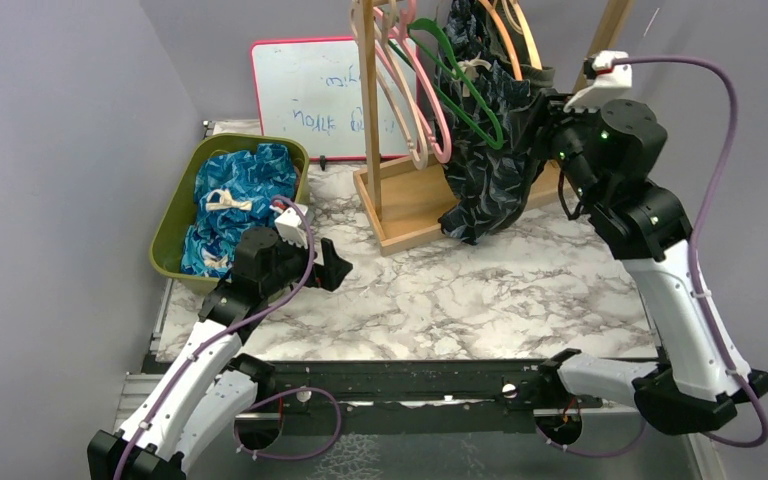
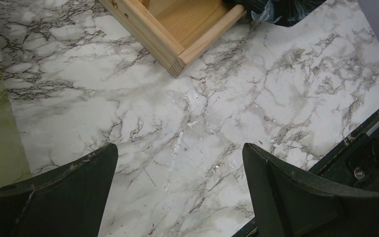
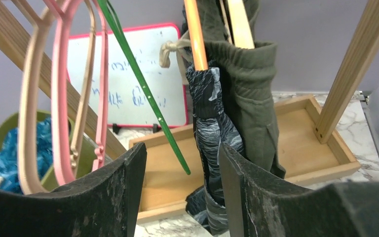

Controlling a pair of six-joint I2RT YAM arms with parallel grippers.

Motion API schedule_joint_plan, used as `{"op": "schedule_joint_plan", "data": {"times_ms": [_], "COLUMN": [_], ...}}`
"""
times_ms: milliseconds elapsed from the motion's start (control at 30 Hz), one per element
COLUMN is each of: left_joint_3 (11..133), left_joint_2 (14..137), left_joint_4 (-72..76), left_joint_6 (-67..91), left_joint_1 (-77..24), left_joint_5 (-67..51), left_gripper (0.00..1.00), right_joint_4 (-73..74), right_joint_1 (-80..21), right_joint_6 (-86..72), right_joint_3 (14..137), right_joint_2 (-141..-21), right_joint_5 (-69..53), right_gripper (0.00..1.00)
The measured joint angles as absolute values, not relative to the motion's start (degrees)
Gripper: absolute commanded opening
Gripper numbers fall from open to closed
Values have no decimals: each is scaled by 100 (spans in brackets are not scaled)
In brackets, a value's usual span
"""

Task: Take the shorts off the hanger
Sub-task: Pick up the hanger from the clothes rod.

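**Top view:** dark navy leaf-print cloth shorts [image 1: 490, 175] hang with their long axis vertical, waistband up, on the far-right wooden rack [image 1: 371, 120]. The raised right arm levels the right gripper [image 1: 550, 135] at them.

**Left wrist view:** left gripper [image 2: 180, 153] spread wide over the marble table [image 2: 256, 98].

**Right wrist view:** jaws apart, shorts framed between them.

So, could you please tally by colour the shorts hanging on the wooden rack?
Dark navy leaf-print shorts: 1
Dark olive green shorts: 1
Total: 2
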State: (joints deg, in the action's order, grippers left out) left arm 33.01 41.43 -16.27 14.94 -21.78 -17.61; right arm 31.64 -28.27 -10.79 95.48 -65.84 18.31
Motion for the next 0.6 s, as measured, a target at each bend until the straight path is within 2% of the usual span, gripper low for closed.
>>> {"op": "schedule_joint_plan", "data": {"times_ms": [233, 600], "left_joint_3": [3301, 3301], "left_joint_2": [4091, 4093], "left_joint_4": [-1640, -1647], "left_joint_6": [1496, 1496], "left_joint_1": [-2178, -2189], "left_joint_5": [-1726, -1721], "left_gripper": [99, 99], "right_joint_4": [3461, 3629], "right_joint_1": [-2827, -2759], "right_joint_6": [-888, -628], "right_joint_3": [9789, 10016], "right_joint_2": [-7133, -7288], "right_joint_5": [1745, 2001], "right_gripper": [57, 54]}}
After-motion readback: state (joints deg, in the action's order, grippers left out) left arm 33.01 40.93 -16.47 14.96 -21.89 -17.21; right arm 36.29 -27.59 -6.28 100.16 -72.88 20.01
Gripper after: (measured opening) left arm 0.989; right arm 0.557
